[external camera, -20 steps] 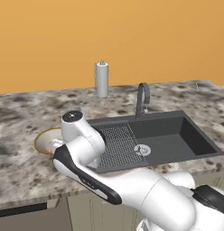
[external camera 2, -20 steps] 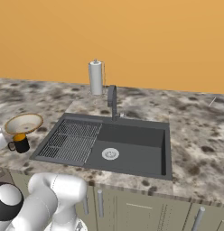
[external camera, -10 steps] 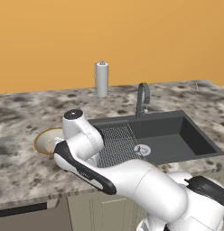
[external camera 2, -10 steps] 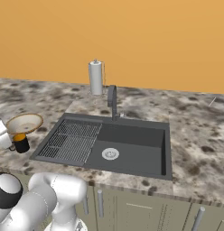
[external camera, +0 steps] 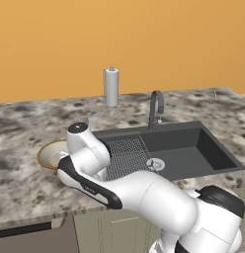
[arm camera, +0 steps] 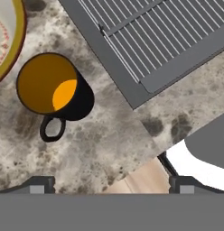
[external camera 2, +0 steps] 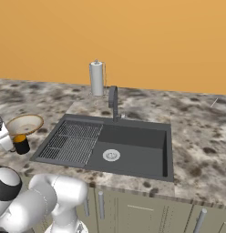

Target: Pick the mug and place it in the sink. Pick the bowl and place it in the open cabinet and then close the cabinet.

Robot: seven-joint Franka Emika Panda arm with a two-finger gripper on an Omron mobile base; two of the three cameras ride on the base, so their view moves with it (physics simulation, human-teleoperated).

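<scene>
The small black mug (arm camera: 55,85) stands upright on the speckled counter, its orange inside showing and its loop handle (arm camera: 53,128) turned toward me. My gripper (arm camera: 111,184) hovers above the counter, open, with nothing between its fingers. The mug lies up and to the left of the gap. In the right base view the mug (external camera 2: 21,143) stands just in front of the cream bowl (external camera 2: 24,124), left of the dark sink (external camera 2: 128,145). The arm hides the mug in the left base view, where part of the bowl (external camera: 49,152) peeks out. The cabinet is in view below the counter.
The ribbed drainboard (arm camera: 177,31) lies right beside the mug. A dark gooseneck tap (external camera 2: 113,101) rises behind the sink, and a paper towel roll (external camera 2: 96,78) stands by the orange wall. The counter's front edge (arm camera: 132,180) runs close under the hand.
The arm's lower links have swung a little, while the hand has stayed over the mug. The jaws have stayed open, and mug and bowl have not moved.
</scene>
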